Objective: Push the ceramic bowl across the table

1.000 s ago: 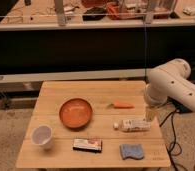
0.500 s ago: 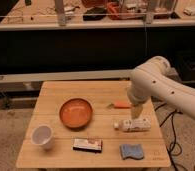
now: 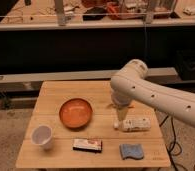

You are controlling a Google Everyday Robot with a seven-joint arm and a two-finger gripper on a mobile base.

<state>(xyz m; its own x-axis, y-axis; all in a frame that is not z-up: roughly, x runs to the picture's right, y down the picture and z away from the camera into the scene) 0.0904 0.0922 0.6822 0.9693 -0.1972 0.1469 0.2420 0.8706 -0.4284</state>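
In the last second my arm swung in from the right edge of the worktop (image 3: 51,92), and now my fingers (image 3: 118,118) hang well above the worktop near the ceramic bowl (image 3: 76,112), on its right side, just beside the white packet (image 3: 136,123). I cannot tell if they are open or closed, and I see nothing held in them. The bowl has not moved; it sits left of centre. I judge the push itself is not yet begun, only the approach.
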